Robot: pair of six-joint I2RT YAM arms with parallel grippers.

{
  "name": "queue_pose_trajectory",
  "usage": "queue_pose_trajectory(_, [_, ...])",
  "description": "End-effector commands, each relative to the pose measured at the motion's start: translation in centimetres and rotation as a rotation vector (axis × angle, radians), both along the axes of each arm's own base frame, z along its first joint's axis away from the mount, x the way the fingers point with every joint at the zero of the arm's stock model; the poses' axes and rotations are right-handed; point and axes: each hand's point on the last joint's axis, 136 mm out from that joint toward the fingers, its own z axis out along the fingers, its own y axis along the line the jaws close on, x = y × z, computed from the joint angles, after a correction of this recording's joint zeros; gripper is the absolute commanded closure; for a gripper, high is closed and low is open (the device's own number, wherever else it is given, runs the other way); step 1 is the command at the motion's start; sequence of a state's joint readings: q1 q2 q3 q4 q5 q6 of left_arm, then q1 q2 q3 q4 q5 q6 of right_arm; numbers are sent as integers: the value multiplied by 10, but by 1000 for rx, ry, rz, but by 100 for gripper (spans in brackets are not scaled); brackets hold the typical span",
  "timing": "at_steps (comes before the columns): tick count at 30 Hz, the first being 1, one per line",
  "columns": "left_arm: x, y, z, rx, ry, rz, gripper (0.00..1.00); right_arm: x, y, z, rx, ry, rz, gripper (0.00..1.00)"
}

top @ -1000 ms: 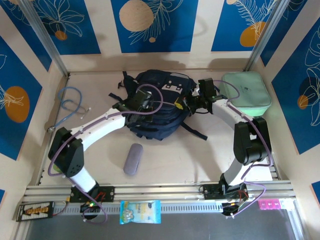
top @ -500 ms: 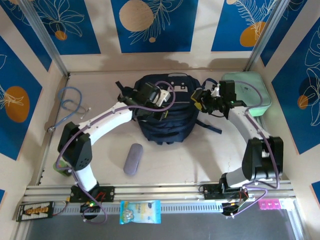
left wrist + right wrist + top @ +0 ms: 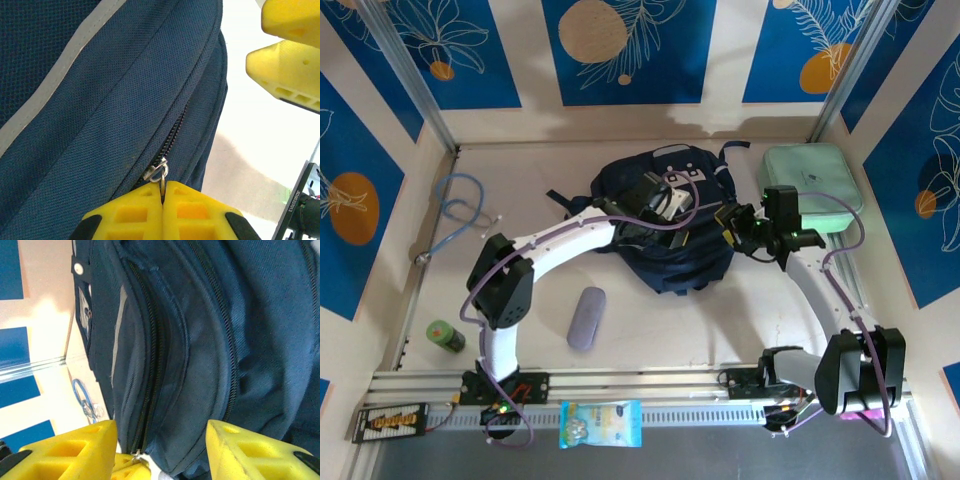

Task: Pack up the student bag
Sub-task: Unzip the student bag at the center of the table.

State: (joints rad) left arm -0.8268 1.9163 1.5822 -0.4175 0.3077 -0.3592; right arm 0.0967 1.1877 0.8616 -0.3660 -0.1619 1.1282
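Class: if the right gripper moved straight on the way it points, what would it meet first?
Probably the backpack, close ahead of the open right gripper, near the zipper pull the left gripper pinches; depth is unclear.

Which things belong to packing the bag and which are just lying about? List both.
In hand: student bag; its zip pull, pinched by the left gripper; right gripper, open beside the bag.

Lying about, untouched: mint case; grey oblong case; blue cable; green container; snack packet.
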Motion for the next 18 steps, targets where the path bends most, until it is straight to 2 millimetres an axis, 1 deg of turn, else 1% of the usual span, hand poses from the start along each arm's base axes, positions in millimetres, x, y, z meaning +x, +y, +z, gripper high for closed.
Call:
queue_pose_trajectory(1, [-1, -13, 15, -55, -10, -22, 100, 5, 15, 6, 54, -26, 27, 49])
queue_pose_trajectory(5, [-2, -11, 14, -50, -8, -20, 100, 12, 25, 1, 81, -5, 46, 49])
queue_pose_trajectory(8, [-3, -11, 13, -49, -8, -22, 100, 15, 34, -3, 90, 6, 73, 53])
queue_pose_trajectory(11, [-4, -10, 12, -46, -6, -24, 100, 18, 38, -7, 87, 13, 85, 62])
queue_pose_trajectory(13, [-4, -9, 11, -41, -6, -23, 100, 19, 39, -9, 86, 18, 88, 70])
queue_pose_trajectory(16, [-4, -7, 12, -29, -13, -23, 100, 20, 38, -10, 73, 21, 84, 81])
queue_pose_trajectory(18, [-4, -5, 11, -17, -18, -24, 100, 20, 35, -9, 60, 20, 77, 86])
